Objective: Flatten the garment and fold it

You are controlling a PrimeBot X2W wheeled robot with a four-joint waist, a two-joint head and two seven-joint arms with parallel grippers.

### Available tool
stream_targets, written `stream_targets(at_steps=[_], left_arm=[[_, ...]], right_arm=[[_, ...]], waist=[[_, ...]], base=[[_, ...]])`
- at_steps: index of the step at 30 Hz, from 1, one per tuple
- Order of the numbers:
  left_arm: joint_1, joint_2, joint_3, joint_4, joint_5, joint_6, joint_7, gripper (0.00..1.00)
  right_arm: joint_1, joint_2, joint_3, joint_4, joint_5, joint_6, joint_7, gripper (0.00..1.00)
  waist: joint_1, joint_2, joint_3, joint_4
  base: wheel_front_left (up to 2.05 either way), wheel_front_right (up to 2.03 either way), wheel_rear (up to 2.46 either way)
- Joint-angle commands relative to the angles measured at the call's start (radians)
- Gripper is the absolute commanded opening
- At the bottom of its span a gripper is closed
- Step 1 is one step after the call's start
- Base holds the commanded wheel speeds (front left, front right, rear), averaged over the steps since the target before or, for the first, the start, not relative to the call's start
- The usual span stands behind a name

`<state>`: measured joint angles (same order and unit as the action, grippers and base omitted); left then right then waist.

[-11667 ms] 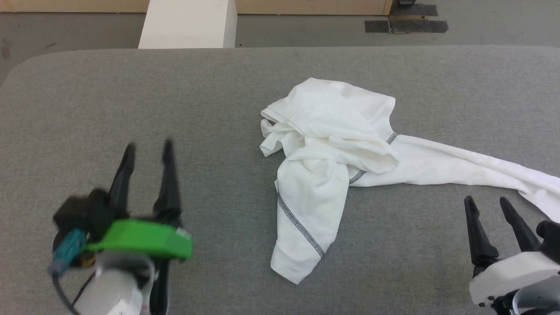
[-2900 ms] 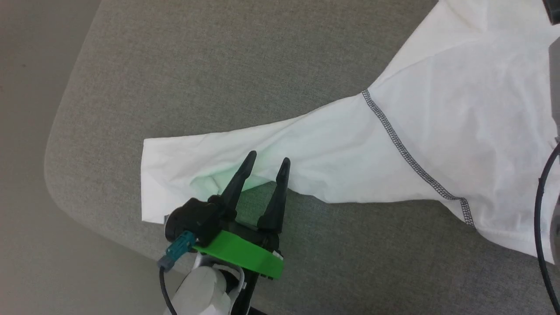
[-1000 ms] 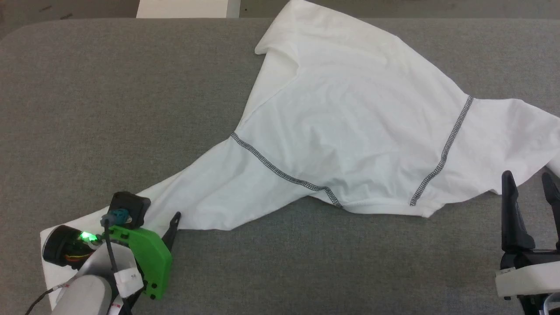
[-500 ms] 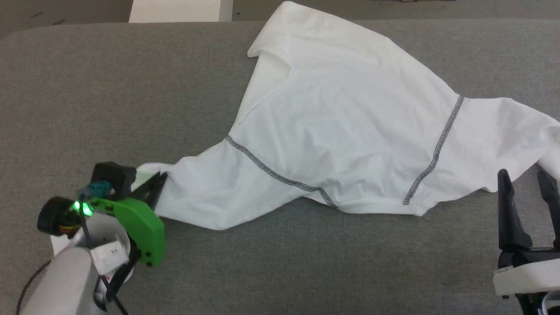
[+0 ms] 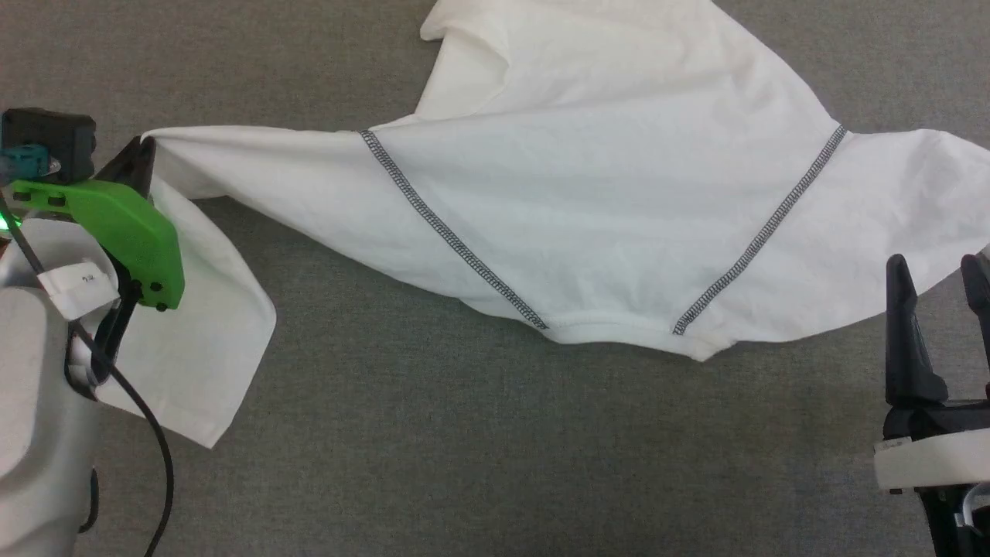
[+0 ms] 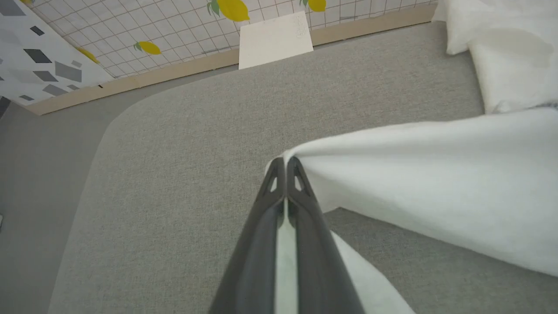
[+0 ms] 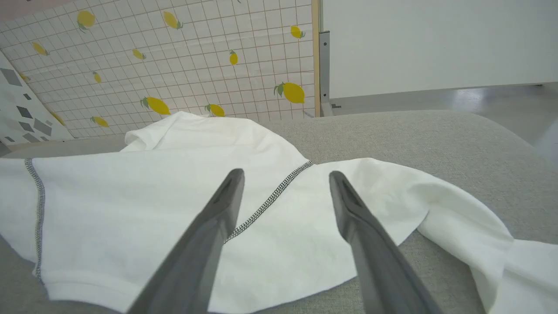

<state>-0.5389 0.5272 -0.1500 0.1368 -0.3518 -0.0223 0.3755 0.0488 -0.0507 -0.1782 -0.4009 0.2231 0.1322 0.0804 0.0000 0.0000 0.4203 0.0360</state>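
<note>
At the left side of the bench (image 5: 464,464), the left gripper (image 5: 143,151) has its fingers pressed together on a fold of the left sleeve (image 5: 255,166), which is lifted and drawn taut. The cuff end (image 5: 193,348) droops loose below the grip, doubled back toward the near edge.

The step in hand looks like flattening, with this sleeve being pulled out straight. The next move probably calls for carrying the pinch further toward the left edge and lowering it, so the cuff end unrolls rather than landing doubled.

The garment (image 5: 603,193) lies mid-bench, body mostly spread, with two zigzag seams (image 5: 448,232) slanting to its near hem. A far corner (image 5: 441,23) is turned over and will need smoothing.

At the near right, the right gripper (image 5: 934,267) hovers with its fingers spread and holding nothing, just short of the cloth. The right sleeve (image 7: 462,218) is rumpled toward the right edge and not yet straightened.

Beyond the far-left corner stands a white box (image 6: 274,39), well apart. Nothing on the bench blocks either arm.
</note>
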Motion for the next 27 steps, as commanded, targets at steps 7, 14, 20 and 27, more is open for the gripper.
stream_targets(at_steps=[7, 14, 20, 27], left_arm=[[-0.052, -0.071, -0.013, 0.089, 0.004, 0.02, -0.123, 1.0], [-0.006, -0.119, 0.007, 0.01, -0.004, 0.034, -0.327, 1.0], [0.271, -0.173, 0.012, -0.229, -0.023, 0.062, -0.504, 1.0], [0.561, -0.28, -0.01, -0.374, -0.022, 0.129, -0.615, 1.0]], right_arm=[[-0.028, 0.0, 0.008, 0.024, -0.004, -0.002, -0.005, 1.0], [-0.019, 0.0, 0.007, 0.038, -0.008, -0.002, 0.008, 1.0], [0.026, 0.0, 0.005, 0.051, 0.003, -0.002, 0.018, 1.0], [0.073, 0.0, -0.002, 0.058, 0.023, -0.002, 0.014, 1.0]], waist=[[0.0, 0.0, 0.031, -0.02], [0.0, 0.0, -0.042, -0.002], [0.0, 0.0, -0.129, 0.006], [0.0, 0.0, -0.153, 0.007]], base=[[0.0, 0.0, 0.0], [0.0, 0.0, 0.0], [0.0, 0.0, 0.0], [0.0, 0.0, 0.0]])
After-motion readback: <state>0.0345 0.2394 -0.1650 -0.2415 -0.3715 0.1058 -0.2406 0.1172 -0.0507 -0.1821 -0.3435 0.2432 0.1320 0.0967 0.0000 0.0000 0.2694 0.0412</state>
